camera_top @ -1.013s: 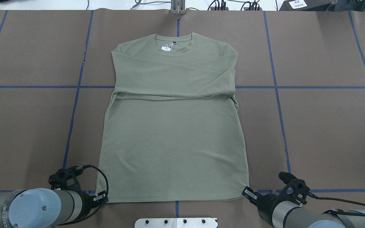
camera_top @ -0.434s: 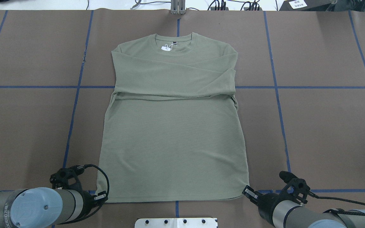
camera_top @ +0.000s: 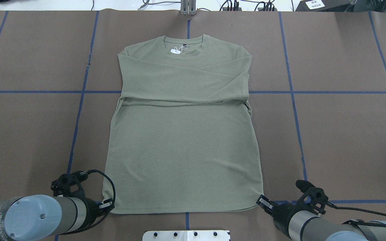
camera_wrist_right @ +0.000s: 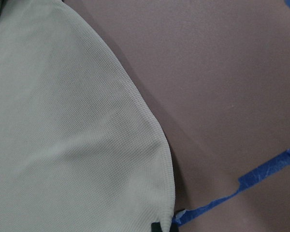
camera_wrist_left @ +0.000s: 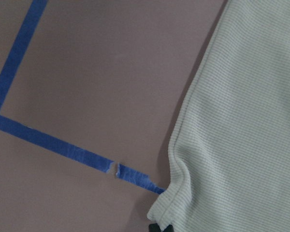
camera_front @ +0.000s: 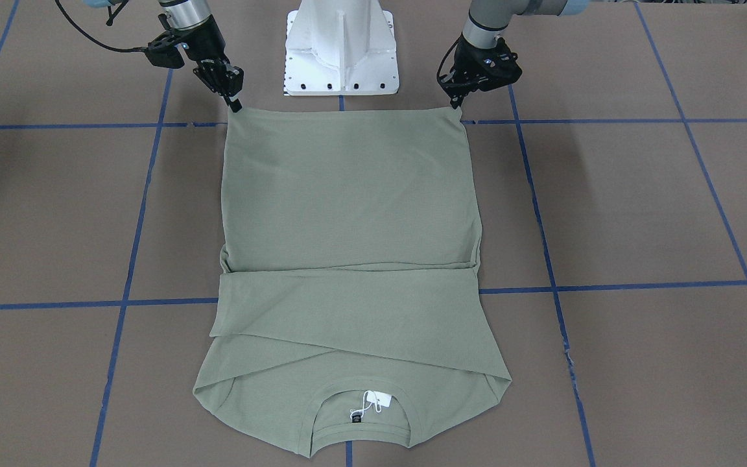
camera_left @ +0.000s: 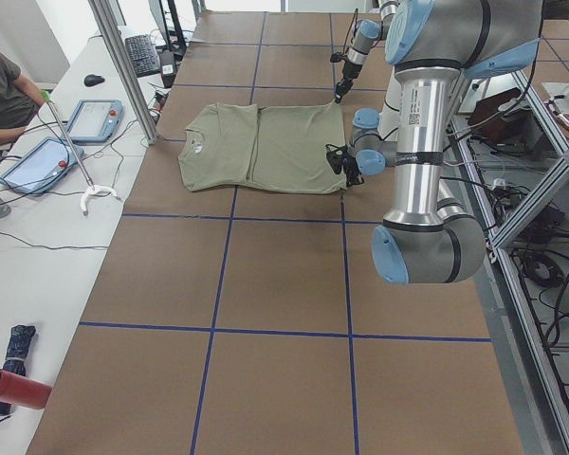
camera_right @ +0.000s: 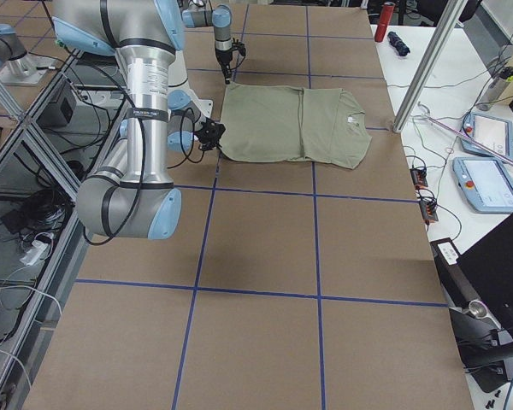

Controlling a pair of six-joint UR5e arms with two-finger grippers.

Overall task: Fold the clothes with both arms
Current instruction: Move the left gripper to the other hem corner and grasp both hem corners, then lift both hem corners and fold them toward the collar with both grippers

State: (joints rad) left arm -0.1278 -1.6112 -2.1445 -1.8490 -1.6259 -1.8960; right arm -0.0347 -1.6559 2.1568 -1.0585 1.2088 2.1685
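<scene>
The sage-green shirt (camera_top: 183, 150) lies flat on the brown table, neck at the far side, with both sleeves folded across the chest (camera_front: 347, 305). My left gripper (camera_top: 107, 203) sits at the hem's near left corner and is shut on it; in the left wrist view that corner (camera_wrist_left: 171, 198) puckers up into the fingertips. At the near right hem corner my right gripper (camera_top: 262, 201) is also shut, the hem (camera_wrist_right: 159, 193) running down to its fingertip. Seen from the front, the left gripper (camera_front: 456, 107) and right gripper (camera_front: 236, 104) pinch the two corners.
The white pedestal base (camera_front: 341, 45) stands just behind the hem, between the arms. Blue tape lines (camera_top: 79, 110) grid the table. In the exterior left view a person (camera_left: 0, 95), tablets (camera_left: 93, 118) and a metal post (camera_left: 123, 66) are at the far side bench.
Both grippers have crept slightly forward and up at the hem corners, the left more so. The hem's left corner has shifted with it. The rest of the shirt has not moved.
</scene>
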